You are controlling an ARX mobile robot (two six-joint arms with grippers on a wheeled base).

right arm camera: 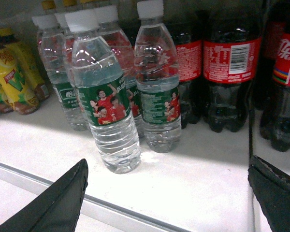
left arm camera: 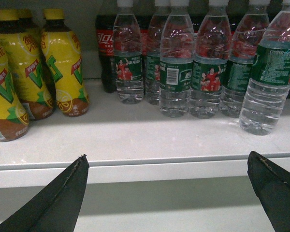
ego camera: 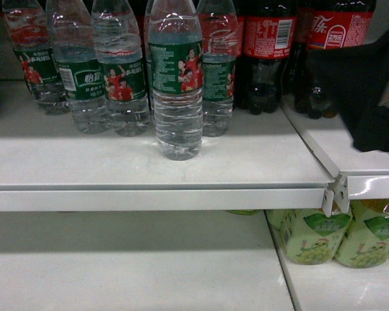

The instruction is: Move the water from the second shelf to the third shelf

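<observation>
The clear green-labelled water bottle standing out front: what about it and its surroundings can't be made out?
- Clear ribbed plastic water bottle: cap cut off by the head view's top edge.
- Its label's small print: too blurred, right wrist view.
- Pale green packs below: tops hidden by the white shelf.

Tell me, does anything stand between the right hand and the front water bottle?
Nothing visible does. The clear ribbed green-labelled water bottle stands alone ahead of the row, and the open right hand faces it across bare white shelf.

Shelf count: six water bottles (left arm camera: 268,72) (one standing forward), several yellow drink bottles (left arm camera: 63,63) at left, two green bottles (ego camera: 308,236) below right.
</observation>
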